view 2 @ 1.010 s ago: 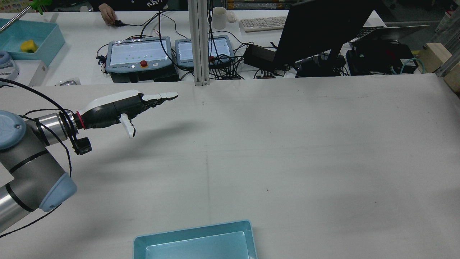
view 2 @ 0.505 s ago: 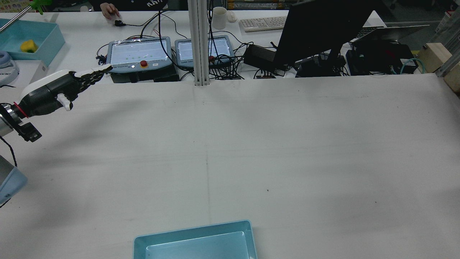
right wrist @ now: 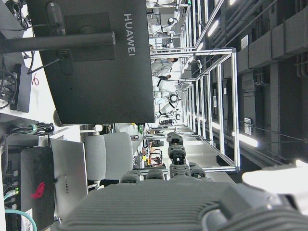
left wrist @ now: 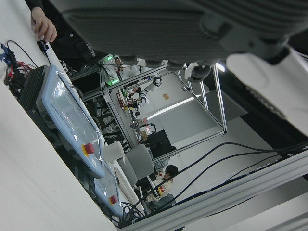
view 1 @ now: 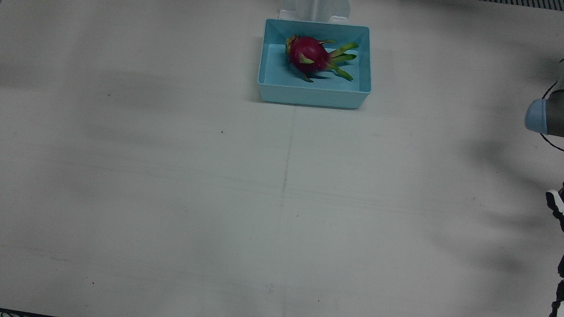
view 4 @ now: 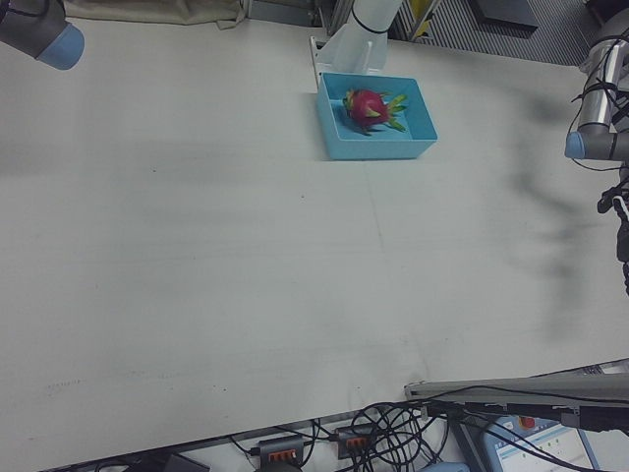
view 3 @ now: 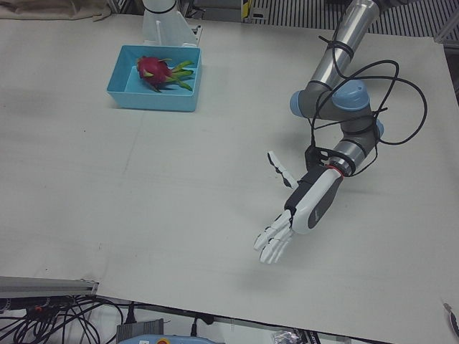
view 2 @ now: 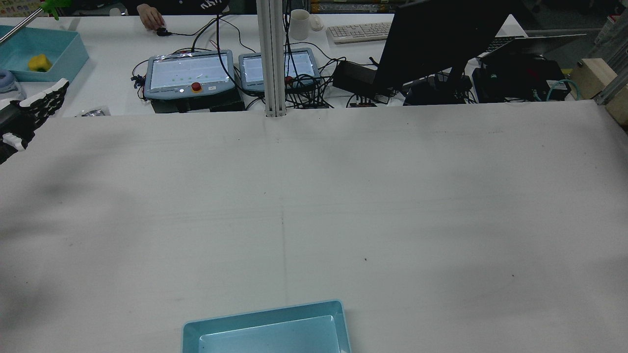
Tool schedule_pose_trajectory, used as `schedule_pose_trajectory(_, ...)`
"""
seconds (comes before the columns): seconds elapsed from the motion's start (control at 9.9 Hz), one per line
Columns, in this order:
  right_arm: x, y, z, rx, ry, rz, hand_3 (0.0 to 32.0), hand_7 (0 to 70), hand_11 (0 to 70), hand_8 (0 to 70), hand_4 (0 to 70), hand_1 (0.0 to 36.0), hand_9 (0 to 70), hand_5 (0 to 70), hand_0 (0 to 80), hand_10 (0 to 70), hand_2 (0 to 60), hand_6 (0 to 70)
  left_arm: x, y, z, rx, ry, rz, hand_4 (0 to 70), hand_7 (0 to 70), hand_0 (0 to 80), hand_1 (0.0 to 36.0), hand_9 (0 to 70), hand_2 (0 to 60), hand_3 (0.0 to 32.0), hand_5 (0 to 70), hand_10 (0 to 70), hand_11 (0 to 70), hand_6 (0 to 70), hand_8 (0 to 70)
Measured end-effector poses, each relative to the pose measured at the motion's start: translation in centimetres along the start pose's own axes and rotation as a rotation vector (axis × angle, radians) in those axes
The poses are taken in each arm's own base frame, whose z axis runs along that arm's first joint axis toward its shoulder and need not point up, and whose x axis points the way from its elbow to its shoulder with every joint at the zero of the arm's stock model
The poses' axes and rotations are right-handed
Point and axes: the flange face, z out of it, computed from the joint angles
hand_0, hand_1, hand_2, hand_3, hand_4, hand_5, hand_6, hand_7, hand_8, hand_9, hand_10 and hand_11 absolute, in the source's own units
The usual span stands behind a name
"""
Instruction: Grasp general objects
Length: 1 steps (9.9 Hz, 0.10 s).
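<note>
A white table [view 3: 143, 215] fills the station. The left hand [view 3: 297, 215] hovers near its operators' edge, fingers spread flat, holding nothing. The right hand [right wrist: 183, 202] shows only in its own camera, where I cannot tell its posture. From the left hand, the dragon fruit [view 3: 152, 70] lies well apart, diagonally across toward the pedestals, inside the blue bin [view 3: 154, 100], long axis along the bin's length. Which arm is nearer cannot be judged.
</note>
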Motion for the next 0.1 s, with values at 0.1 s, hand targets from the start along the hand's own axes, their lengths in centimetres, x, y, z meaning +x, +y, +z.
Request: schedule_pose_trajectory(0.1,0.00,-0.01,0.00,0.000,0.000,0.000,0.0,0.0,0.0,0.0,0.0,0.0,0.0,0.0,0.0,0.0,0.0,0.0,-0.01,-1.01,-1.16,0.027,0.016,-0.005,0.0,0.2,46.6,11.3,0.0,0.0,0.0,0.0,0.0,0.0,0.0,0.0)
